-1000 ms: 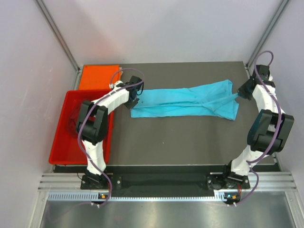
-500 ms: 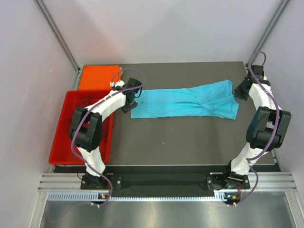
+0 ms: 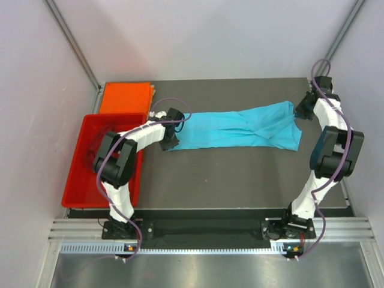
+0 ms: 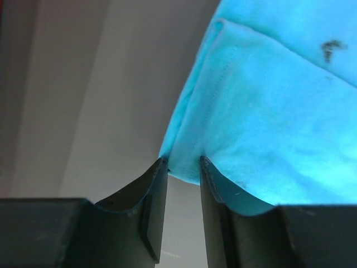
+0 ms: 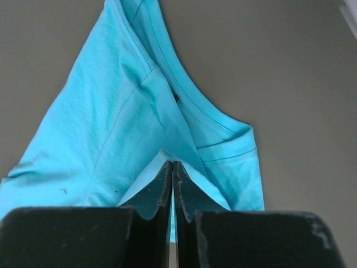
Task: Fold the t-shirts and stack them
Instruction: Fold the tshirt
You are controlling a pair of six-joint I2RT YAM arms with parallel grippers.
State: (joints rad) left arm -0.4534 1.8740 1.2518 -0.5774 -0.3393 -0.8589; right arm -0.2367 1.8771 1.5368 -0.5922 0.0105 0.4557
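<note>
The turquoise t-shirt (image 3: pixel 240 127) lies stretched across the desk (image 3: pixel 240 174); the left pincer (image 4: pixel 183 163) stands slightly parted at its left edge, gripping nothing; the right pincer (image 5: pixel 172 163) is closed, pinching its right end; the orange t-shirt (image 3: pixel 123 98) lies far-left.

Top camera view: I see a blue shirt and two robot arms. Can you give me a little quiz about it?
1. True or false: the right tool is shut on the turquoise-blue cloth t-shirt.
2. What lies just behind the rigid red plastic tray? A) a folded bright orange cloth t-shirt B) a green towel C) a white cup
3. Fill in: at the shirt's other end, the left tool has its jaws ____.

Key: 1 true; 2 A; 3 open.
</note>
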